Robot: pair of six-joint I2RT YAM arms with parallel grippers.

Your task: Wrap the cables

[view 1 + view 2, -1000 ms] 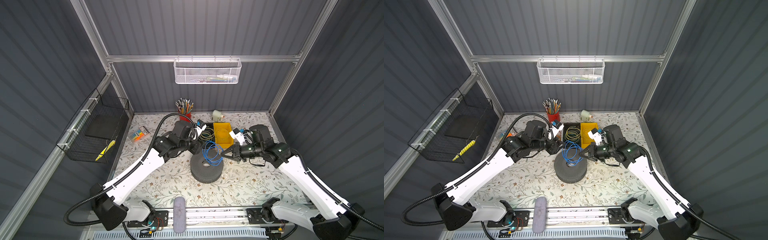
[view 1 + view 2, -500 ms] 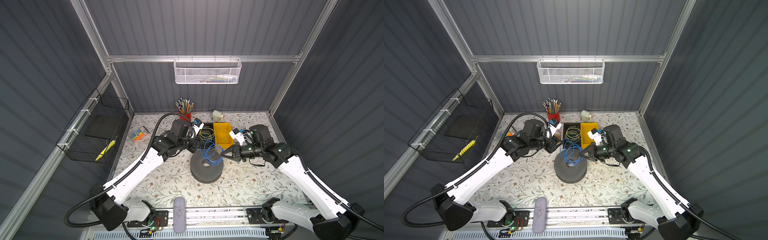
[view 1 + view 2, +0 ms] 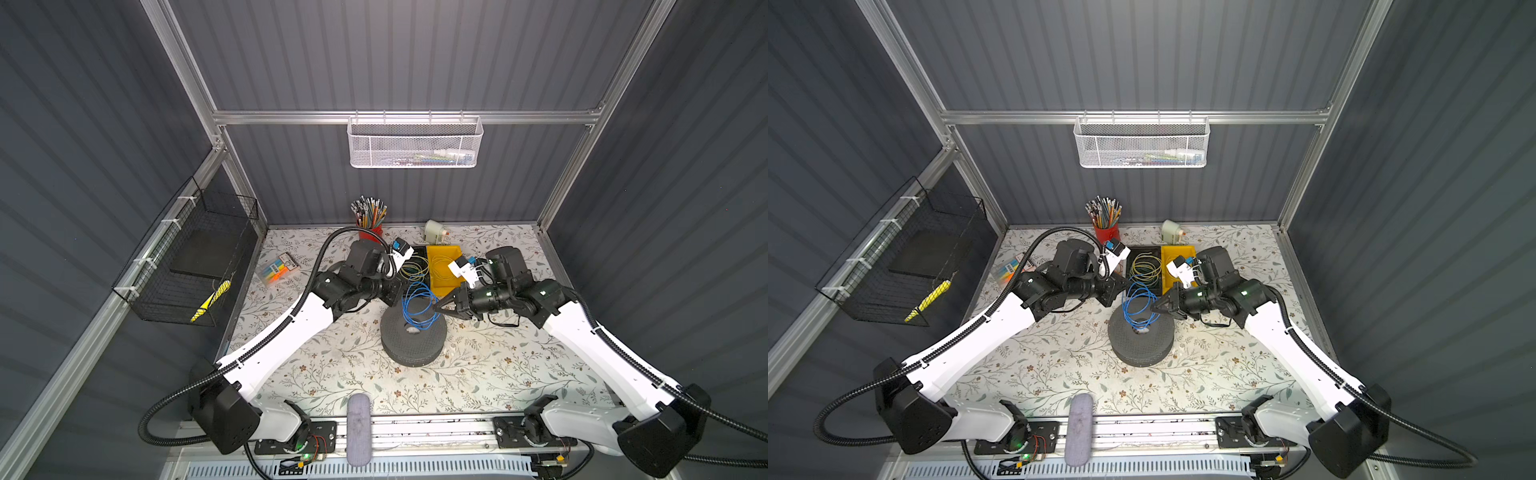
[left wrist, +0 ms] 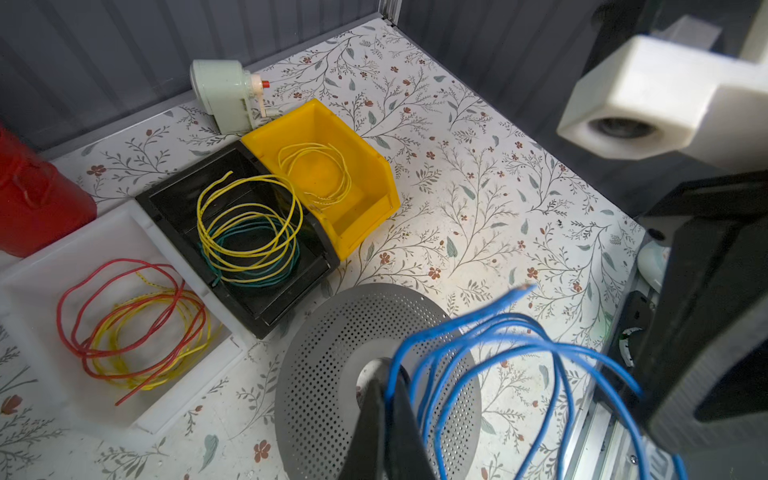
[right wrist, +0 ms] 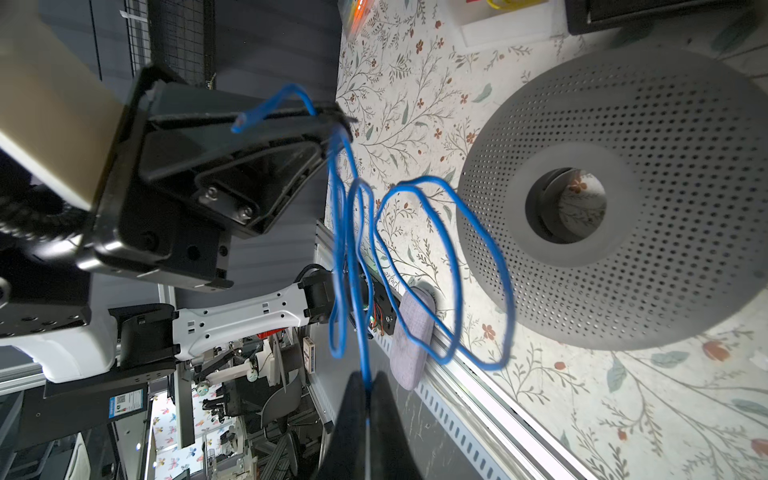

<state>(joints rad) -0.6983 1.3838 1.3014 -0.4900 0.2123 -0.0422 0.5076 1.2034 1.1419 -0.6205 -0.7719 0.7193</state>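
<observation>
Right now both grippers are clamped on the blue wire (image 3: 417, 309), which hangs between them in several loose loops, lifted clear of the table (image 3: 332, 374). The left gripper (image 4: 386, 384) has its two fingers pressed together, with a bundle of blue strands running up through the tips. In the right wrist view a short free end of the wire sticks out past those same tips and bends back over the fingers. The right gripper (image 5: 368, 384) is likewise closed, a single blue strand vanishing into the seam between its fingers. In both top views the two sets of tips point at each other, near but apart, and the loops span the gap between them.

Just below the tips lies a grey perforated disc (image 3: 411, 347) with a round hole in its middle. The lower loops hang over the part of it nearest the grippers; whether they touch it I cannot tell.

Ahead of the left gripper, past the disc, three containers stand side by side:
- A white tray (image 4: 104, 232) holds red and yellow wires.
- A black tray (image 4: 174, 203) next to it holds yellow and green coils.
- A yellow bin (image 4: 374, 183) touches the black tray and holds one thin yellow coil.

A red cup (image 4: 37, 199) stands just beyond the white tray, and a small pale device (image 4: 224, 95) sits behind the yellow bin, against the wall
</observation>
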